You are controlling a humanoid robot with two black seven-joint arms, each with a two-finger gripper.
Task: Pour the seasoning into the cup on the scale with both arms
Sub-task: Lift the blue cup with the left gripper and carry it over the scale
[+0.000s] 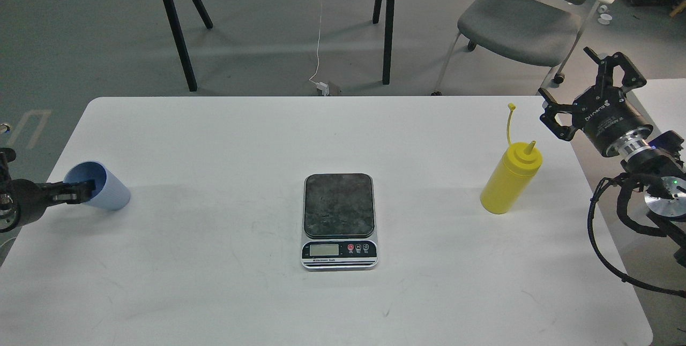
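1 cup [104, 186], 1 scale [339, 220], 1 bottle [509, 179], 2 grippers: L [80, 192], R [581, 86].

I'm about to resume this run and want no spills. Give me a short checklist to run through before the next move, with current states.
1. Scale plate bare for the cup: ok.
2. Cup on the scale: not ok, it's at the table's left edge.
3. Left gripper firmly on the cup: cannot tell.
4. Seasoning bottle upright: ok.
5. Right gripper open, apart from the bottle: ok.
6. Scale display reading: cannot tell.
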